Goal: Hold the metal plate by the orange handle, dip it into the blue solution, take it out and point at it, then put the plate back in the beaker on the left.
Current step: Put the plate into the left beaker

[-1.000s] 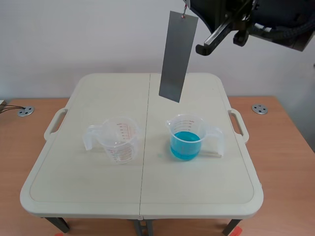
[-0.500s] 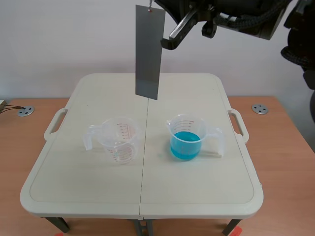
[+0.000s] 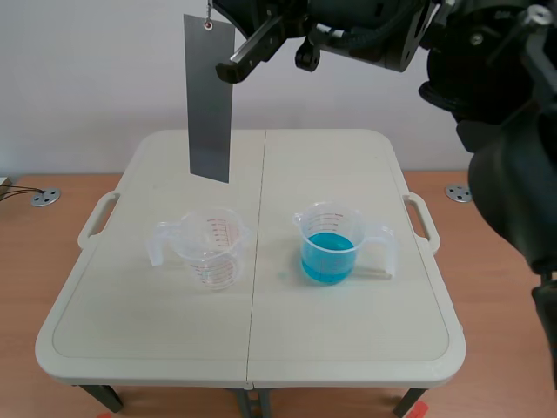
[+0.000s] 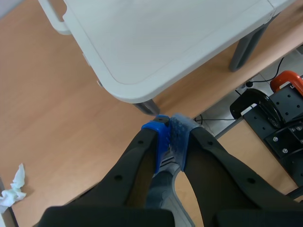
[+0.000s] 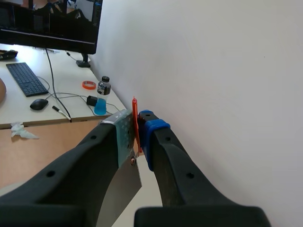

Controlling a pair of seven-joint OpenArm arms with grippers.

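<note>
Against the white wall, the metal plate (image 3: 209,96), clamped by its orange handle (image 5: 134,113) in the closed right tool (image 5: 137,135), is shifted leftward to upper left, above the left beaker (image 3: 211,248); lowering is expected.

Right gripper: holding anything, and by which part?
Right gripper holds the metal plate by the orange handle at its top end; plate hangs free.

The black right arm (image 3: 492,96) bears ribbed cabling; the left tool's (image 4: 169,124) pads (image 4: 180,135) are dotted blue.
</note>
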